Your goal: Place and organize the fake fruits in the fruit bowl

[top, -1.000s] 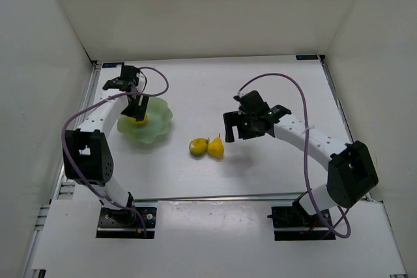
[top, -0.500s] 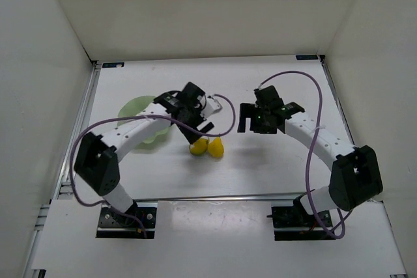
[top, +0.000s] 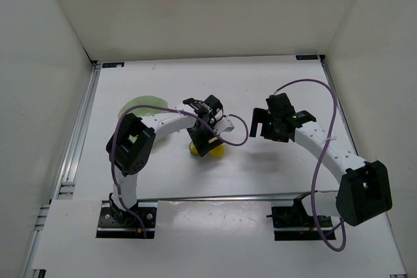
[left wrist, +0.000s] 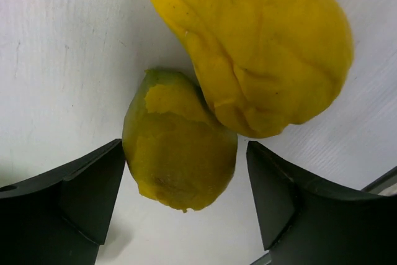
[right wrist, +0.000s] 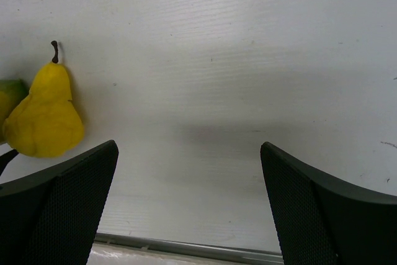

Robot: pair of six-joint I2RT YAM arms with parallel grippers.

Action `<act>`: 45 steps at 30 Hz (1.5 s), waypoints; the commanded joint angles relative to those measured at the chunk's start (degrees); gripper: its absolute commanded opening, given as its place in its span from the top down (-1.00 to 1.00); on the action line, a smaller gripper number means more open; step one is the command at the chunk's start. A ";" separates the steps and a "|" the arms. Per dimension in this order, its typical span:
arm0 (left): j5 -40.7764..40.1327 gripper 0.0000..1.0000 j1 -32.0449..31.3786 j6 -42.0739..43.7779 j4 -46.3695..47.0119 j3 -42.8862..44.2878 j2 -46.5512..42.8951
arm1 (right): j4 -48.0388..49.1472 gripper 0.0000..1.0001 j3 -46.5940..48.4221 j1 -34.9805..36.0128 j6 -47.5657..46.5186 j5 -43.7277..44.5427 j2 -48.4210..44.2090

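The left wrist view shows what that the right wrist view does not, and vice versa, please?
Only left wrist: the open left gripper straddling the green fruit, which touches the pear. Only right wrist: the pear's stem and the open right gripper over the table. Both: the pear, plus the green fruit, a mere sliver in right wrist.

Tight at the left gripper (top: pixel 207 144): its spread jaws straddle the yellow-green fruit (left wrist: pixel 177 166), one finger hard beside it, a sliver of table (left wrist: pixel 62 60) on the other side. The pear (left wrist: pixel 260 48) leans on that fruit's far side, blocking the way ahead. The left arm (top: pixel 166 122) lies across the near side of the bowl (top: pixel 137 104). At the right gripper (right wrist: pixel 189 146), wide apart, bare table runs between the fingers; the pear sits off left.
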 commanded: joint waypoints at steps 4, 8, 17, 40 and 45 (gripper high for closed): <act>2.04 -0.09 1.58 0.83 -0.67 0.46 -4.88 | -0.26 -0.98 -0.85 0.09 0.58 0.44 -2.58; 1.51 0.46 3.86 2.06 -4.63 0.54 -9.36 | -0.26 -0.98 -0.24 0.89 0.05 0.44 -1.44; -4.70 0.35 20.81 -1.43 -3.61 2.23 -21.68 | 1.59 -0.98 3.97 8.96 -3.72 -2.37 4.78; -19.05 -1.00 45.87 -13.23 3.54 2.13 -14.21 | -5.35 -0.98 24.55 21.63 -5.66 -4.39 30.72; -21.78 -1.00 46.49 -13.23 3.54 2.13 -20.97 | -7.02 -0.95 23.33 22.16 -5.66 -4.40 30.73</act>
